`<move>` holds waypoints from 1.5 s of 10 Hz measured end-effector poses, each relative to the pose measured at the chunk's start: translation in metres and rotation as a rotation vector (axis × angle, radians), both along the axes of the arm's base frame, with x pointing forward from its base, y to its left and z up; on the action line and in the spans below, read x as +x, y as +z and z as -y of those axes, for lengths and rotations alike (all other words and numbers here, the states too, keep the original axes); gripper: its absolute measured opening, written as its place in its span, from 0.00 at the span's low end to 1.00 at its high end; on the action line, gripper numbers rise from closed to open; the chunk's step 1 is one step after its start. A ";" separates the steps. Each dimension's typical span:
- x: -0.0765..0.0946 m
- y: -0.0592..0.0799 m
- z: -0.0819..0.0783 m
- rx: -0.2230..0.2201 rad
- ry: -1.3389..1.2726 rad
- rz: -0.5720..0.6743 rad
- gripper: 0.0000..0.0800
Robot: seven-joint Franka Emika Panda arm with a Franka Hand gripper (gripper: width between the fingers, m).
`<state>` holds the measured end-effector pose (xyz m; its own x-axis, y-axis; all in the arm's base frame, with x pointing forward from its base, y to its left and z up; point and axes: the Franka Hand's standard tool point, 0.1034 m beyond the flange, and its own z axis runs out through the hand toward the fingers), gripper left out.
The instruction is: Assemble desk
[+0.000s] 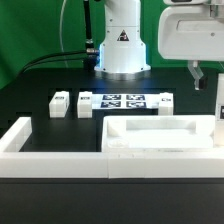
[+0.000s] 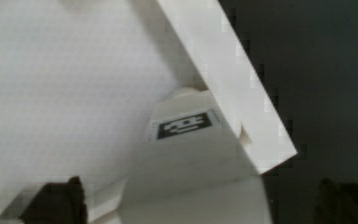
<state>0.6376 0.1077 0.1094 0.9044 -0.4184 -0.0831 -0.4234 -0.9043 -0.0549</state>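
Observation:
The white desk tabletop [image 1: 160,135] lies flat on the black table, rim up, on the exterior view's right. My gripper [image 1: 200,74] hangs above its far right end, apart from it. In the wrist view the tabletop [image 2: 87,100] fills the left part of the picture, with its raised rim [image 2: 229,80], and a small black-white tag [image 2: 186,127] is on the white upright piece between my fingers. My gripper [image 2: 202,208] is open and empty, with dark fingertips [image 2: 60,203] wide apart over the slab. Two white leg posts [image 1: 60,103] [image 1: 85,103] stand left of the marker board.
The marker board [image 1: 125,101] lies behind the tabletop, in front of the robot base [image 1: 122,50]. The low white border wall [image 1: 40,150] runs along the front and left. A white upright piece [image 1: 218,105] shows at the right edge; I cannot tell what it is.

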 end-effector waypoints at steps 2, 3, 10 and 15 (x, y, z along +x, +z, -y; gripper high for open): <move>-0.001 -0.001 -0.003 -0.012 0.155 0.013 0.81; -0.001 0.000 -0.004 -0.011 0.169 0.014 0.81; -0.001 -0.001 -0.003 -0.012 -0.005 0.001 0.36; -0.002 -0.002 -0.003 -0.008 -0.556 -0.035 0.36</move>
<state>0.6355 0.1111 0.1076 0.5441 -0.8325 -0.1044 -0.8383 -0.5445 -0.0264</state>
